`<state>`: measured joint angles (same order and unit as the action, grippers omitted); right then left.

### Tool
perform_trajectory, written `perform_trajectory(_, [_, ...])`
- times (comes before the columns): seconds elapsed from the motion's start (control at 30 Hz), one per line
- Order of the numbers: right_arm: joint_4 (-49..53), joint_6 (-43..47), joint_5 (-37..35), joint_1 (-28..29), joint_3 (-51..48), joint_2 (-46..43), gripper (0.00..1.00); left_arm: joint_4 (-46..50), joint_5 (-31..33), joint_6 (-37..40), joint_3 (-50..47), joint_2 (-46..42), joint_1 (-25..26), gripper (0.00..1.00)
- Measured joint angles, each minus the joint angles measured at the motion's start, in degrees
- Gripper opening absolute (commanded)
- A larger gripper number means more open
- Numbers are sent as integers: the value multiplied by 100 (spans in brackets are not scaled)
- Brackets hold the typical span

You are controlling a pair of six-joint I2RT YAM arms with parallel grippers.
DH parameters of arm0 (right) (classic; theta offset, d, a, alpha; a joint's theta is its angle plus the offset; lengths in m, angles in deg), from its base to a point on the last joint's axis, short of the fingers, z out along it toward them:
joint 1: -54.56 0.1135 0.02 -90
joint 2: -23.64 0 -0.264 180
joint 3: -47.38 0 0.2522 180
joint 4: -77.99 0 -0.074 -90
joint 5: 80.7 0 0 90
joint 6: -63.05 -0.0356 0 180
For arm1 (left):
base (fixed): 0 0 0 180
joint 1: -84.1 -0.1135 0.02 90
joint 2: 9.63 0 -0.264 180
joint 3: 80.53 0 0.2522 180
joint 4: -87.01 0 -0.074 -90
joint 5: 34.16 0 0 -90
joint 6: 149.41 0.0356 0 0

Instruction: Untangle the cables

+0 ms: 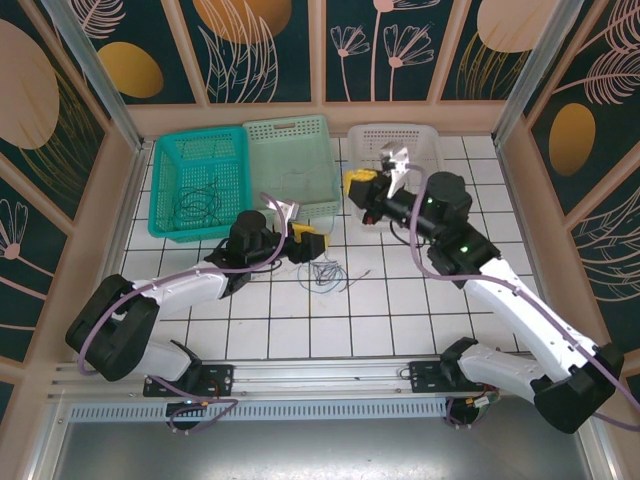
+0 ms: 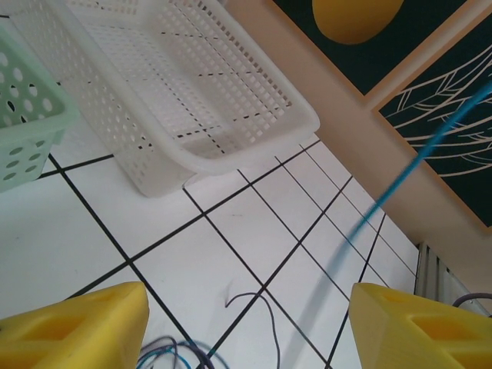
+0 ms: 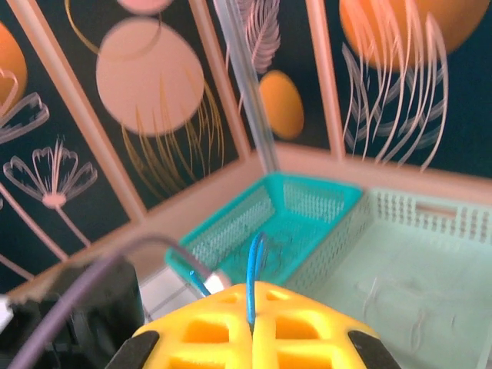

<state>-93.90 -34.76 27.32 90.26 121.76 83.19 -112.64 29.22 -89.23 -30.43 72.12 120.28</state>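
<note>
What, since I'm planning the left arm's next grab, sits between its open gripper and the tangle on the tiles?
Only a lifted strand separates the left gripper from the cable tangle. A taut blue cable slants up through its open jaws.

Teal basket [image 1: 160, 190], pale green basket [image 1: 285, 125], white basket [image 1: 395, 131] side by side, white tiled floor [image 1: 400, 310], floral walls [image 1: 270, 50]

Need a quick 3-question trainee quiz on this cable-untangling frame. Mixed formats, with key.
1. True or false: the right gripper is shut on the blue cable.
2. Which basket holds the dark cable? A teal basket; B pale green basket; C white basket.
3. Fill in: the left gripper, near the tangle on the table, has its jaws ___.
Key: 1 true; 2 A; 3 open.
</note>
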Motion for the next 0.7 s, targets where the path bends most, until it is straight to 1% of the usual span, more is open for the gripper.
perform_trajectory(0.23, [-7, 354, -485, -4, 951, -85, 0, -81, -44, -81, -229, 170, 26, 68])
perform_trajectory(0.4, [-52, 581, -933, -4, 1126, -44, 0, -114, -44, -162, -299, 306, 55, 67])
perform_trajectory(0.53, [-208, 754, -1335, -15, 1137, -13, 0, -138, -44, -173, -299, 321, 59, 65])
perform_trajectory(0.63, [-339, 793, -1390, -42, 1169, -9, 0, -157, -52, -173, -295, 420, 59, 62])
perform_trajectory(0.7, [-354, 769, -1276, -55, 1285, 48, 0, -188, -87, -190, -291, 516, 59, 61])
